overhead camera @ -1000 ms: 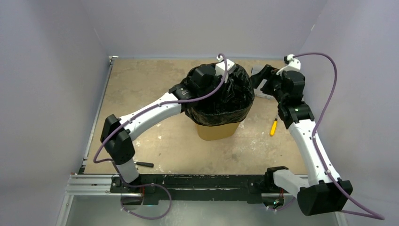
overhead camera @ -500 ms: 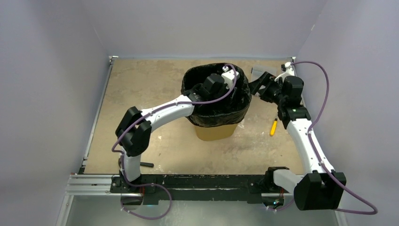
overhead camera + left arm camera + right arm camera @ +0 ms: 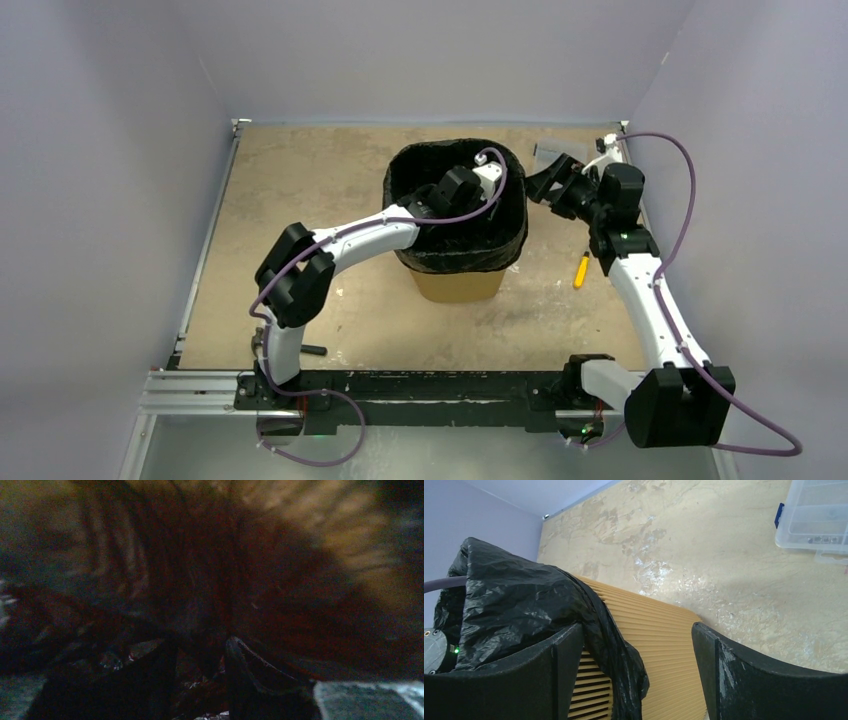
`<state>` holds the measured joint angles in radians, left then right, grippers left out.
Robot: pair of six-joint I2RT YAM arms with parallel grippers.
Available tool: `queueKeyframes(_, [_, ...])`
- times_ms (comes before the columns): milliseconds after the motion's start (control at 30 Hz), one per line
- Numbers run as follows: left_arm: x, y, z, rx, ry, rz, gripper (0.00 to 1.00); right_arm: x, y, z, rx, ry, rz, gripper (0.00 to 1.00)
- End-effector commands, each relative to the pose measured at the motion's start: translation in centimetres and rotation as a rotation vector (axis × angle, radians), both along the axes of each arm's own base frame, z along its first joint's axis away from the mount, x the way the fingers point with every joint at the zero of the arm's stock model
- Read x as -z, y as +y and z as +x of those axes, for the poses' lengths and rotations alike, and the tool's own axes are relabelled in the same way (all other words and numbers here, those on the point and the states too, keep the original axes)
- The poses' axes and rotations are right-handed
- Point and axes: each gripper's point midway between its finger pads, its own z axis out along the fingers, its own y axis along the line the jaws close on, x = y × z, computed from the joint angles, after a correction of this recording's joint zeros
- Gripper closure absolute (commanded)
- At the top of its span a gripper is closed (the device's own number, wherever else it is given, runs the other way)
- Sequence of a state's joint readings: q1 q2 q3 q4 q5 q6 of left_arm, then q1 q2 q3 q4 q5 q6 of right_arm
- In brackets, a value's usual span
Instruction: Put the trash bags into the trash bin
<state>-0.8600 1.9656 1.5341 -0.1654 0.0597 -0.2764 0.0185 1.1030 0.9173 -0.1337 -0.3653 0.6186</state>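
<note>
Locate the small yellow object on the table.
Top view: the yellow object lies on the table, right of the bin and just left of the right arm.

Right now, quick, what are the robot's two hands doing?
Left gripper: deep inside the trash bag, grip cannot be told.
Right gripper: open, holding nothing.

The bag (image 3: 455, 258) was glossy black with pale wrinkle highlights, and the bin (image 3: 458, 286) under it was orange-yellow with fine vertical ribbing. The counter (image 3: 300, 200) was mottled tan with whitish scuffs, and the screwdriver (image 3: 580, 270) on it was yellow. The left arm (image 3: 365, 235) and right arm (image 3: 650, 295) were white with black joints and purple cables (image 3: 692, 190), against pale lilac walls (image 3: 110, 150).
</note>
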Motion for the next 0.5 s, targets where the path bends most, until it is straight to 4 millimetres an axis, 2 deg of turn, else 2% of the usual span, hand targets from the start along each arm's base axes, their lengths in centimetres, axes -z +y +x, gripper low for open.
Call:
queueKeyframes(0, [-4.4,-0.9,0.1,0.032,-0.052,-0.050,0.60,-1.6,-1.2,0.0,0.072,-0.053,-0.006,0.18])
queueKeyframes(133, [-6.7,-0.3,0.2,0.031,-0.079,-0.027,0.58,-1.7,-2.7,0.1,0.154,-0.055,-0.037,0.18])
queueKeyframes(333, [-7.9,0.7,0.2,0.027,-0.091,0.025,0.58,-1.3,-3.9,-0.1,0.215,-0.039,-0.057,0.18])
queueKeyframes(467, [-7.8,1.2,-0.5,0.067,-0.076,0.069,0.59,-1.9,-4.2,-0.8,0.244,-0.059,-0.047,0.18])
